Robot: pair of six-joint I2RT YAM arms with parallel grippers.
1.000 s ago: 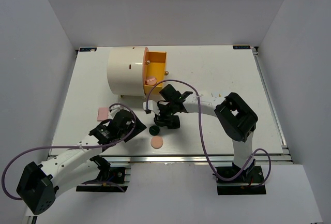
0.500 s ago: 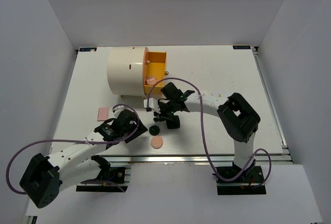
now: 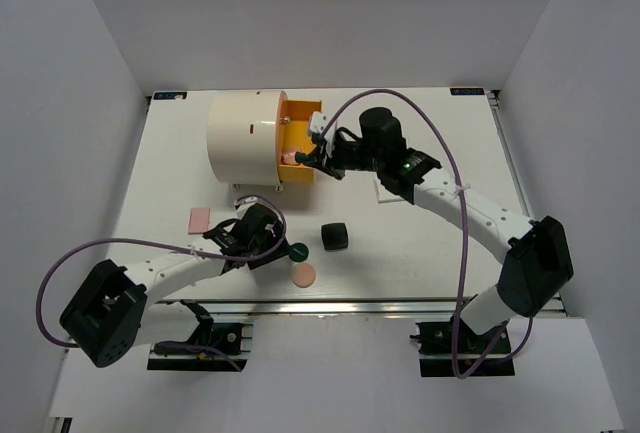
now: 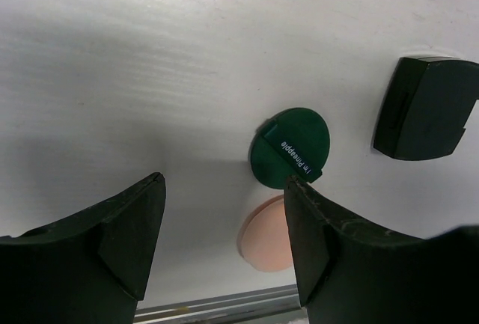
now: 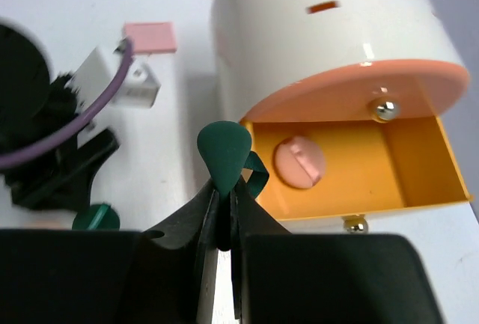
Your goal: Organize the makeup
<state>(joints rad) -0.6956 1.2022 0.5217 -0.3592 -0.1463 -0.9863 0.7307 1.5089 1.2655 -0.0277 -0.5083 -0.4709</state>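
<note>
Edgewise, thin dark green disc (image 5: 224, 152) pinched in right end effector (image 5: 227, 203).

Robot lab test cell: white table (image 3: 430, 248), plain white wall panels (image 3: 80, 133) around, aluminium rail (image 3: 380, 305) at edge.

Bright, even overhead light washes the white worktop (image 3: 440, 253), where shadows are short and soft. A broad grey shadow lies under the left end effector (image 4: 222, 189), with streaky glare beyond. The right end effector (image 5: 224, 204) reads as featureless black, though its green disc (image 5: 224, 152) is sharp. A knob (image 5: 385, 107) glints.
</note>
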